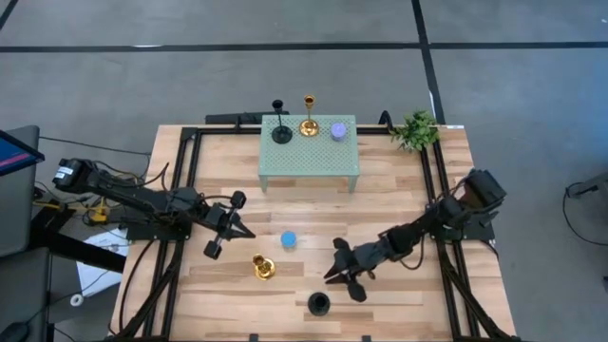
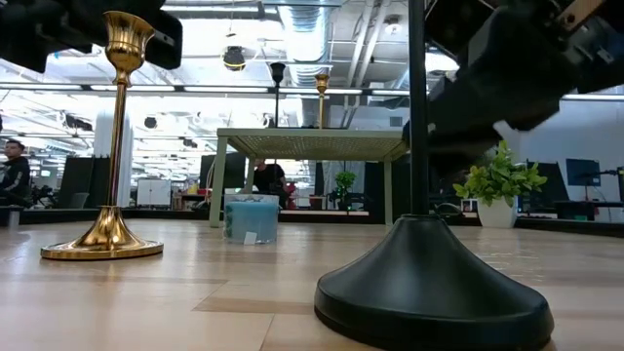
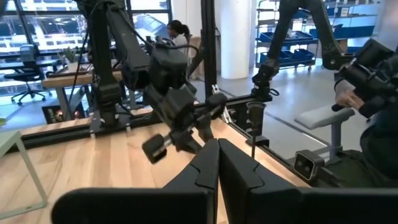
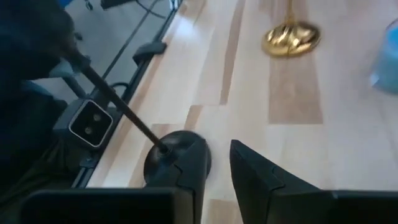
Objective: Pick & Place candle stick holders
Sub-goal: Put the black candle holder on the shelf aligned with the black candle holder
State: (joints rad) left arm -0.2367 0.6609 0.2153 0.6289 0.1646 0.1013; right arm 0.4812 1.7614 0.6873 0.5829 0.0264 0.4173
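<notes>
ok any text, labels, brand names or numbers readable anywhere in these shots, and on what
None can be read in any view.
The candle stick holders, such as the gold one and the black one, show no markings.
The blue cylinder and the pale green stand are plain.
The screens in the room behind the table are too small and blurred to read.

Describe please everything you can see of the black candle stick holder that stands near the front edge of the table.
The black candle stick holder looks like matte dark metal: a round, domed base and a slim straight stem. It stands upright on the wooden table, near the front edge, apart from the gold holder and the blue cylinder. The right gripper hovers just beside it, fingers apart; whether it touches cannot be told.
</notes>
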